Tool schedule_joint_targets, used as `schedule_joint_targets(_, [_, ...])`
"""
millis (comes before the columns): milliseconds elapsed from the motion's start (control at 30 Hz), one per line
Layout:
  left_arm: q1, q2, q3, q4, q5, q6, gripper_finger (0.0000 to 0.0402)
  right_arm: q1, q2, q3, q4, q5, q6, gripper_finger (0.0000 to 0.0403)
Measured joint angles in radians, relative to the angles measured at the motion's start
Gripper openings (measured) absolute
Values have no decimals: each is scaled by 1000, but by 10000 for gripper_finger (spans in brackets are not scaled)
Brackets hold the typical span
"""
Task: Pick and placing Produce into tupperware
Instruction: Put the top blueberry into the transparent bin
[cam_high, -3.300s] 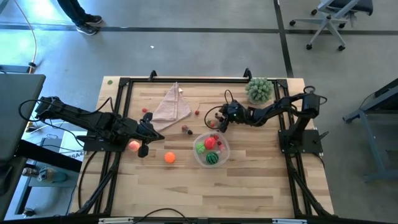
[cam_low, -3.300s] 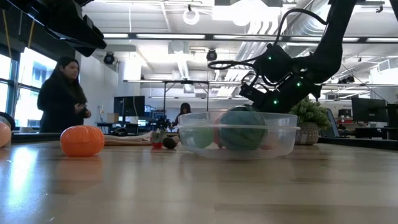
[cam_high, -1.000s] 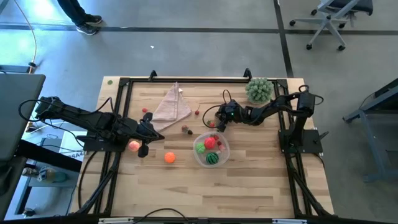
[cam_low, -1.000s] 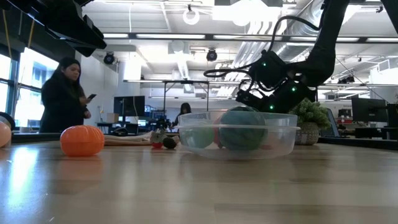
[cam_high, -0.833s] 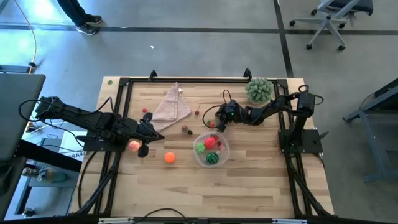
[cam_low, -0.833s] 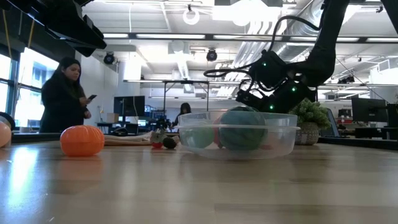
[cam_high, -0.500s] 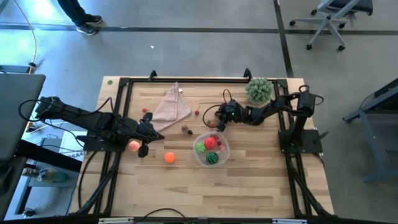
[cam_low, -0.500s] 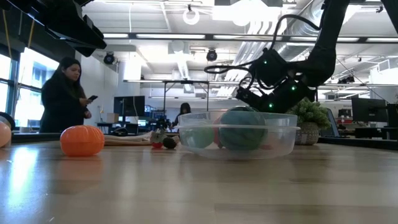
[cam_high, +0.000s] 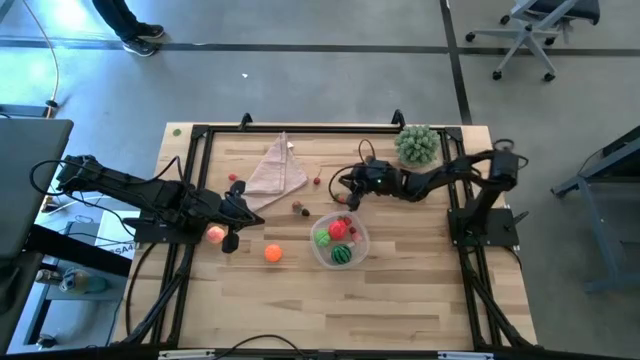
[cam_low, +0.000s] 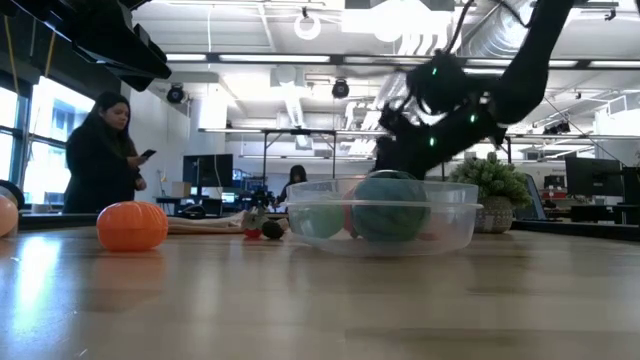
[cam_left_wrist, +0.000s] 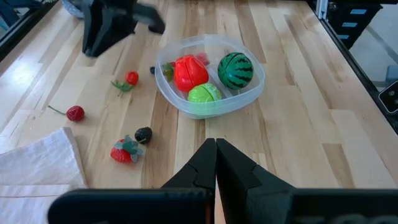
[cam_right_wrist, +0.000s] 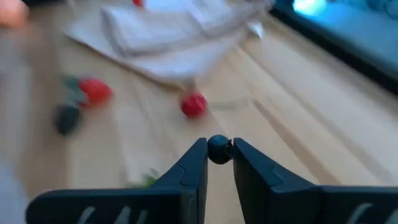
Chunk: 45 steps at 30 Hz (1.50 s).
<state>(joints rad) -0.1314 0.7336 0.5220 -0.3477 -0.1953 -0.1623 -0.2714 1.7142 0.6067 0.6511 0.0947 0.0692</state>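
On the pale wooden table (cam_high: 420, 300), the clear shallow plastic tub (cam_high: 341, 242) holds a striped green melon (cam_left_wrist: 236, 70), a red apple (cam_left_wrist: 189, 73) and a green apple (cam_left_wrist: 204, 94). Just behind it, the right gripper (cam_right_wrist: 219, 163) pinches a tiny dark berry (cam_right_wrist: 218, 149). The left gripper (cam_left_wrist: 216, 163), pressed together, waits by the pink peach (cam_high: 215, 234).

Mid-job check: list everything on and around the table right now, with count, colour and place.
Tub: one, clear, table centre-right.
Fruit in tub: red piece, green apple, striped melon, a few small berries.
Orange: one, left of the tub.
Peach: one, pink, under the left arm.
Loose berries: strawberry, dark berry, two red ones, between cloth and tub.
Cloth: one, pink, back left.
Plant: one, pale green, back right.
People: two, beyond the table.
Left gripper: shut, empty.
Right gripper: shut on a small dark ball.
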Motion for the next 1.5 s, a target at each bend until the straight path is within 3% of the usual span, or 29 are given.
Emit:
schedule_joint_targets(367, [0,0,0,0,0,0,1,181,-374,2,-298,-38,12,51])
schedule_joint_targets(567, [0,0,0,0,0,0,1,318,-476,2,-422,-45,117,51])
schedule_joint_targets(800, [0,0,0,0,0,0,1,420,-436,2,-462,62,204,51])
schedule_joint_targets(1233, [0,0,0,0,0,0,1,478,-232,2,-460,116,365,53])
schedule_joint_targets(1500, [0,0,0,0,0,0,1,494,-209,2,-465,131,412,85])
